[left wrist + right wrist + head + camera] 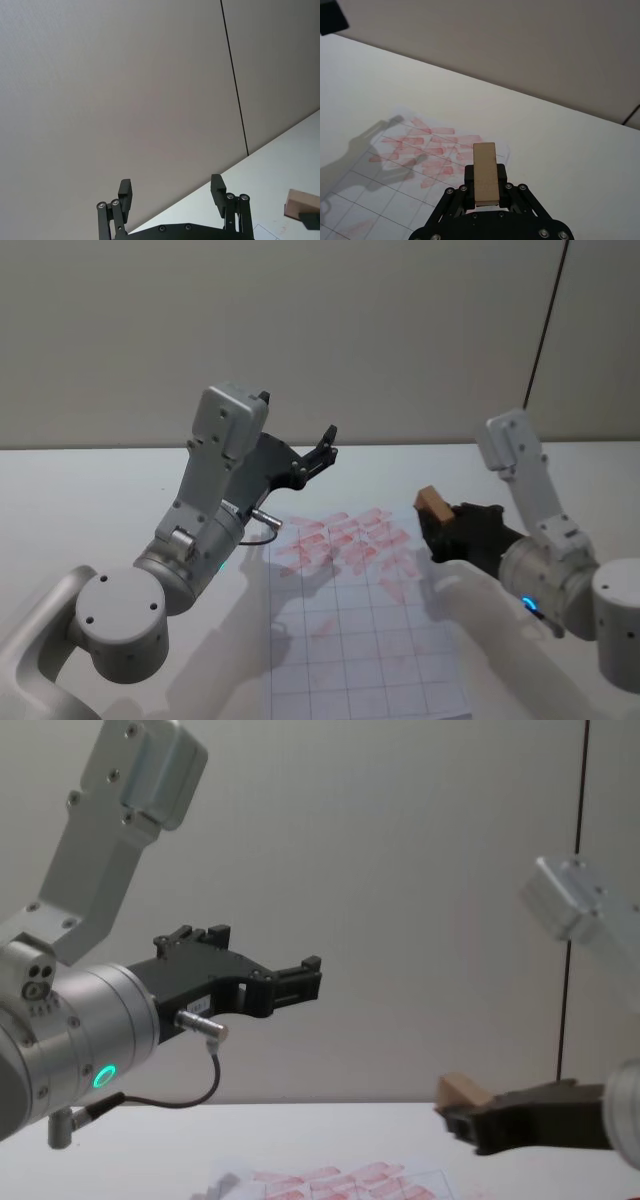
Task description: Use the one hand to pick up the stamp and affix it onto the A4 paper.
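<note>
White tabletop (90,490), plain beige wall behind with one dark vertical seam. No readable writing or brand marks on anything; the red-pink marks on the paper are too blurred to read.

Count: one A4 paper (365,650), one stamp (432,505), two grippers.

A4 paper lies flat on the table between the two arms, faint grid lines on it, a cluster of red-pink rectangular marks crowded at its far end, a few fainter ones lower down.

Right gripper (440,525): black jaws pinched on the stamp, a light-brown wooden block that sticks out past the fingertips. It's held up off the table, above the paper's far right corner, beside the mark cluster. Right wrist view shows the stamp (485,172) clamped between the jaws with the marks on the sheet beyond it.

Left gripper (318,455): raised in the air over the far left side of the paper, jaws spread wide, holding nothing, touching nothing.
</note>
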You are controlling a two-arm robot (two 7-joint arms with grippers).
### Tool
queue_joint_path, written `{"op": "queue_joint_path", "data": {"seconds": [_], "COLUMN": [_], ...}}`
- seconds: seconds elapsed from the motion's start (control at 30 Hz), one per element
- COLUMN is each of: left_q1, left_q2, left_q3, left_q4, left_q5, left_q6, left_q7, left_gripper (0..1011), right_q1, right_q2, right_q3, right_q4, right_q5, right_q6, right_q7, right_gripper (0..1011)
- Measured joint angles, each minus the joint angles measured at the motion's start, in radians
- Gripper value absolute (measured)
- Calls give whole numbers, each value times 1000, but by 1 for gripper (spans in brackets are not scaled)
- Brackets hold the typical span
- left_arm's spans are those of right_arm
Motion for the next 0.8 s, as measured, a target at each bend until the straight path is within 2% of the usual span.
{"op": "queue_joint_path", "data": {"seconds": [0.43,0.8], "left_q1": [0,0], "left_q2": [0,0], "left_q3": [0,0], "left_q4": [0,0], "left_q5": [0,0], "left_q6": [0,0], "left_q7": [0,0], "left_gripper": [1001,1001], "right_q1": [-44,-76], "right_q2": [50,82], "right_q3": [63,103], "right_q4": [-38,-53], "right_q5": [56,84], "right_q6": [72,98], "right_q7": [-94,-150], "right_gripper": [226,227]}}
